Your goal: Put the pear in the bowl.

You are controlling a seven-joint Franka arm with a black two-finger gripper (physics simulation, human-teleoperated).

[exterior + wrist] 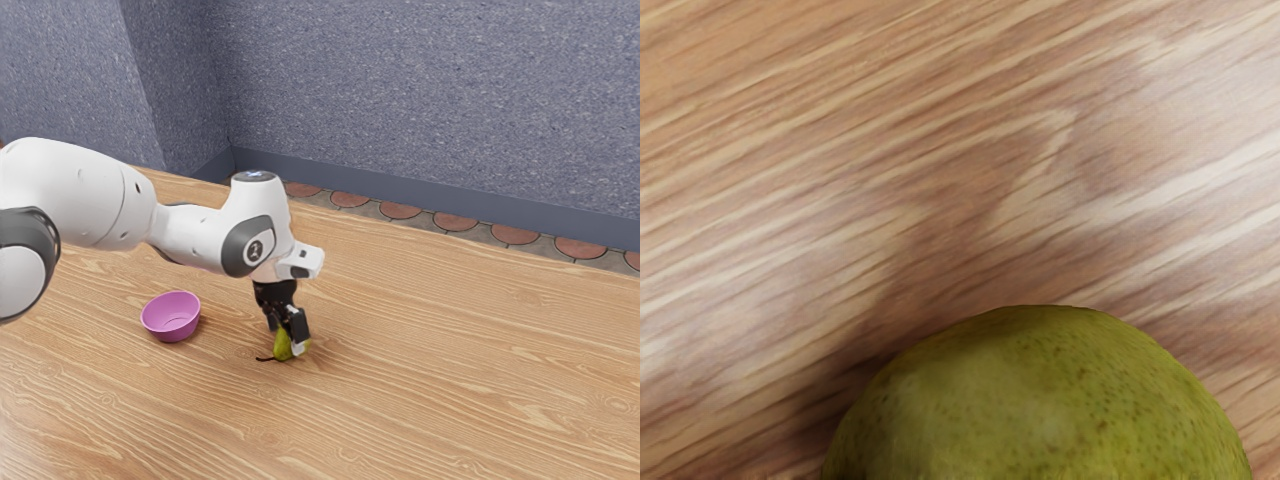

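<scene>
1. Well, beginning with the exterior view, our pear point(282, 348) is on the table point(460, 400), lying on its side, with its dark stem point(264, 359) pointing toward the exterior view's left. Our gripper point(286, 338) is down at the fruit, coming at it from above, a sensible approach for something rounded that could roll if pushed from one side.

2. As for the claw's state, we cannot tell whether it is clamped on the pear or merely loose about it; the contact on the far side is hidden from us. We would want a firm hold before any lift, since the smooth, tapering body could slip or swivel.

3. The pink bowl point(170, 333) stands upright, open side up, apart from the pear toward the exterior view's left and nearer the base of the arm point(100, 195). It is well placed to receive the fruit: the hand has room to work without knocking the rim, and the carry back would be short. We judge the task to be at the grasping step, with lifting, carrying and lowering to do.

4. In the wrist view, the pear's speckled green rounded surface looms close under the hand, beside a soft shadow point(830, 400) on the wood grain. That closeness suits a grasp around the body rather than by the thin stem, which would give a poor hold.
</scene>
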